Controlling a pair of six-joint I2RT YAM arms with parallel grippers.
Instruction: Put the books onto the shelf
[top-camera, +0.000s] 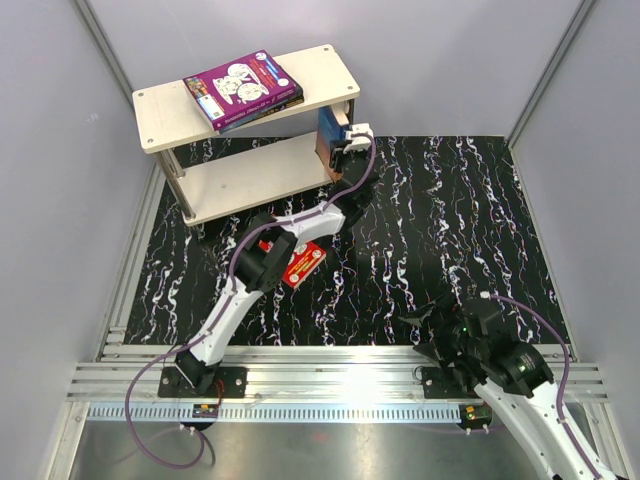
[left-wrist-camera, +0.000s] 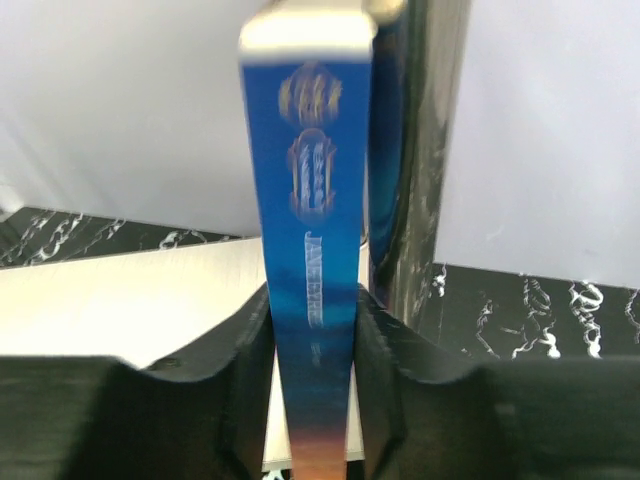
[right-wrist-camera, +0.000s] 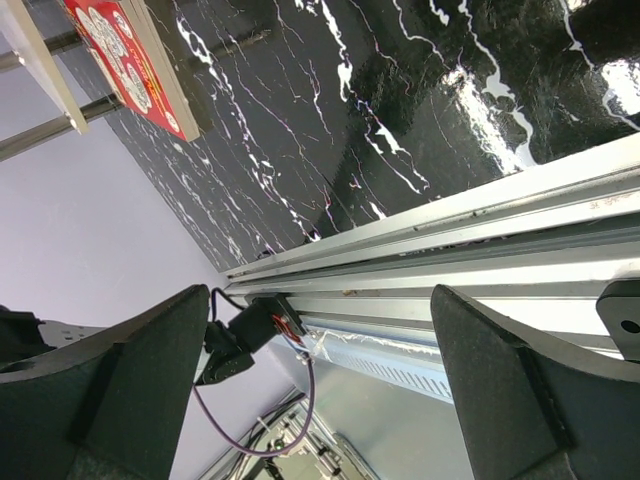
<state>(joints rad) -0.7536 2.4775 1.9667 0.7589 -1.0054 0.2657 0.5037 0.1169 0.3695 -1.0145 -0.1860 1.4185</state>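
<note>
The shelf (top-camera: 320, 70) stands at the back left, with a purple book (top-camera: 243, 88) lying on its top board over a black book (top-camera: 266, 111). My left gripper (top-camera: 338, 150) is opening around a blue book (top-camera: 328, 127) upright at the right end of the lower board (top-camera: 250, 175). In the left wrist view the blue book's spine (left-wrist-camera: 310, 200) rises between the fingers of the left gripper (left-wrist-camera: 312, 310), beside a metal post (left-wrist-camera: 420, 180). A red book (top-camera: 303, 263) lies flat on the mat, partly under the left arm. My right gripper (top-camera: 436, 322) stands open and empty at the near right.
A black marbled mat (top-camera: 450, 220) covers the table, and aluminium rails (top-camera: 330, 375) run along the near edge. Grey walls enclose the back and sides. The right wrist view shows the red book (right-wrist-camera: 125, 55), the rails (right-wrist-camera: 480, 240) and the left arm's base (right-wrist-camera: 245, 335).
</note>
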